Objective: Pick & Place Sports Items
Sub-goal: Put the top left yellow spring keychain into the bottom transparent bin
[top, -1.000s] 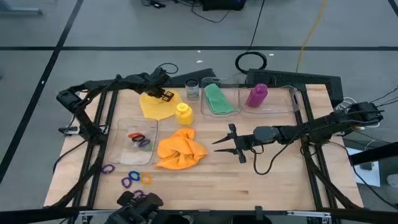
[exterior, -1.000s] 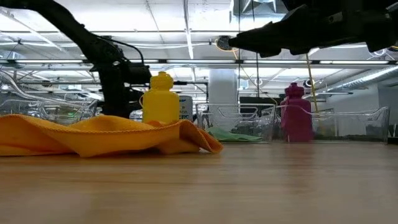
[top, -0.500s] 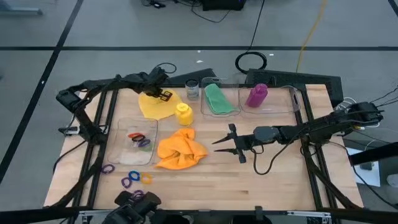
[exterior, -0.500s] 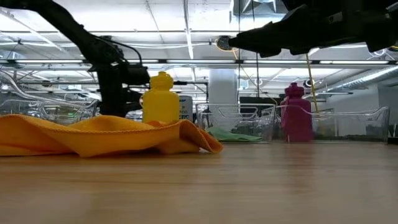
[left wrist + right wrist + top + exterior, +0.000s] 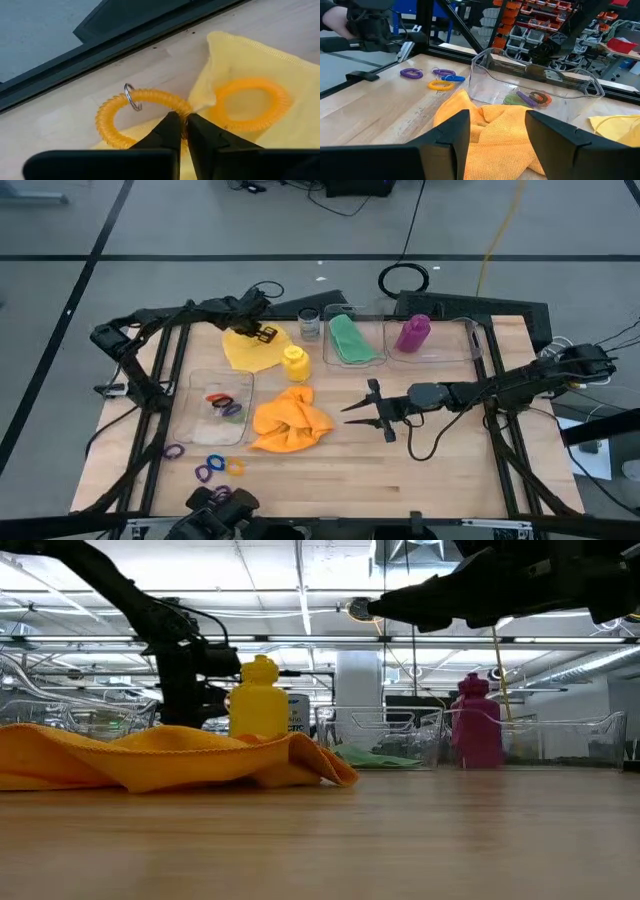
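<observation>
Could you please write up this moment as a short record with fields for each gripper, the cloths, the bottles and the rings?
left gripper: shut on yellow coiled elastic ring, at the yellow soft cloth by the table's far left
right gripper: open, empty, hovering right of the orange soft cloth
green soft cloth: inside a clear plastic box
purple bottle: in another clear box
yellow bottle: upright on the table
other rings: some in a clear tray, some loose on the wooden table
</observation>
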`<state>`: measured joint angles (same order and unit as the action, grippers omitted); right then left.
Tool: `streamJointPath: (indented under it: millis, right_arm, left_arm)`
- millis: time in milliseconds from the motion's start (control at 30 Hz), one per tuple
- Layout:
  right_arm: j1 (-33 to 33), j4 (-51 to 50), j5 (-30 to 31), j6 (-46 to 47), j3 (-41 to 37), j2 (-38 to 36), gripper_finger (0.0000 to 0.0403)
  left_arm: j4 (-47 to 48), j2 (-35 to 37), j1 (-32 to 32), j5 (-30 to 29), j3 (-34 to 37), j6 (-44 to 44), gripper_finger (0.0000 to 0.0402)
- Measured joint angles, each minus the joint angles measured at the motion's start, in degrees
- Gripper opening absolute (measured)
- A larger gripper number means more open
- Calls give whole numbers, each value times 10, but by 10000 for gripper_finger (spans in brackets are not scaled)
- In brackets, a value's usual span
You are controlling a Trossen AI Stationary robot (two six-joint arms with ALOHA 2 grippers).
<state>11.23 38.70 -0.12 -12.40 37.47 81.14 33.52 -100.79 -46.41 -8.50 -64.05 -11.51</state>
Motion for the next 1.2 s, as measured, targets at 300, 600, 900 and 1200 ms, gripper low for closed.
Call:
streamJointPath:
  millis: [300, 600, 900, 1200]
  right_arm:
    - [0, 0, 0, 0, 0, 0, 134]
    - [0, 0, 0, 0, 0, 0, 134]
    - [0, 0, 0, 0, 0, 0, 134]
    - [0, 0, 0, 0, 0, 0, 134]
  left_arm:
    - [0, 0, 0, 15, 0, 7, 38]
    - [-2, 0, 0, 15, 0, 6, 51]
    - [-2, 0, 0, 15, 0, 10, 6]
    - [-3, 0, -1, 15, 0, 13, 40]
